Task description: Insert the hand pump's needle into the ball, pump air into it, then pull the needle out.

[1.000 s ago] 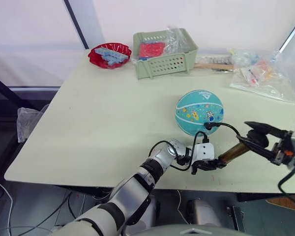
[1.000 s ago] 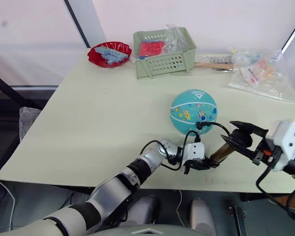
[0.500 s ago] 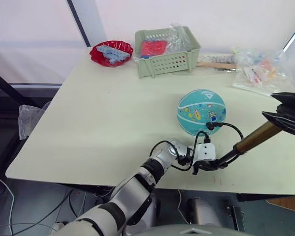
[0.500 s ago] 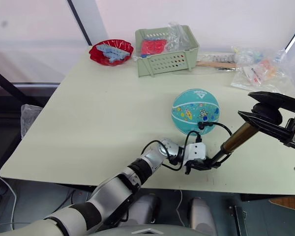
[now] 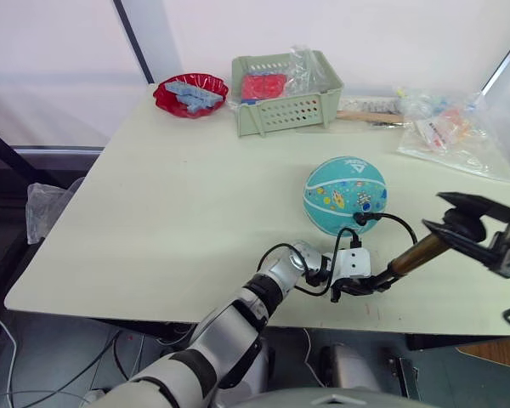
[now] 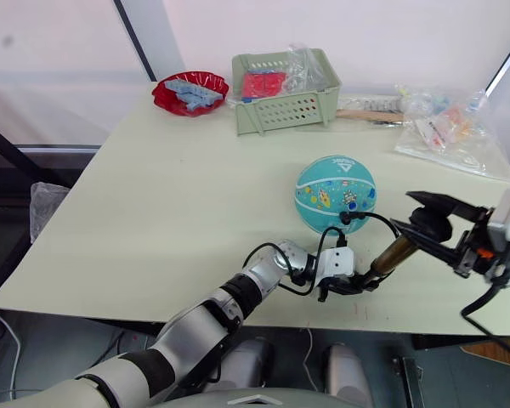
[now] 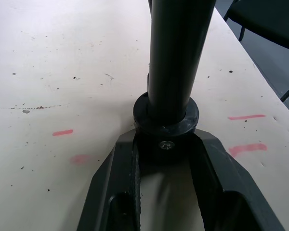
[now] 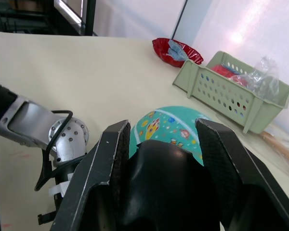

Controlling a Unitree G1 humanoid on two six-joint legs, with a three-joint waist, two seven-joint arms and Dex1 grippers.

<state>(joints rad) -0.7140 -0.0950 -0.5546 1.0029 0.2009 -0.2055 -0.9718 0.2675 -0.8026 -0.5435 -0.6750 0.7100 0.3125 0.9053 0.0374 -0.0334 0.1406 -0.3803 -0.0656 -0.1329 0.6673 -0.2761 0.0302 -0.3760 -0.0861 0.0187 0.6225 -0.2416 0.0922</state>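
On the pale worktop (image 5: 170,204), toward its near right edge, the ball (image 5: 344,195) rests alone, well apart from the green basket (image 5: 285,92) and the red dish (image 5: 189,93) at the far side and from the clear bags (image 5: 446,127) at the far right. Just in front of the ball, the hand pump (image 5: 405,257) lies slanted, its bronze cylinder rising from the near edge toward the right. The thin black hose (image 5: 391,218) loops from the pump's lower end up to the ball's near side, where the black fitting of the needle (image 5: 359,218) sits against the rubber; the pin itself is too small to make out, so the needle appears to be seated. The left gripper (image 5: 354,285) is clenched on the pump's lower end cap, pinning it at the worktop, as the left wrist view confirms, with both fingers (image 7: 118,187) flanking the black collar. The right gripper (image 5: 461,225) has its fingers on either side of the black T-handle (image 8: 168,187) at the upper end. Judgement: the pumping step is in hand. The next move calls for a stroke straight along the cylinder's axis while the left gripper keeps the base from sliding, without tugging the hose and dislodging the needle.
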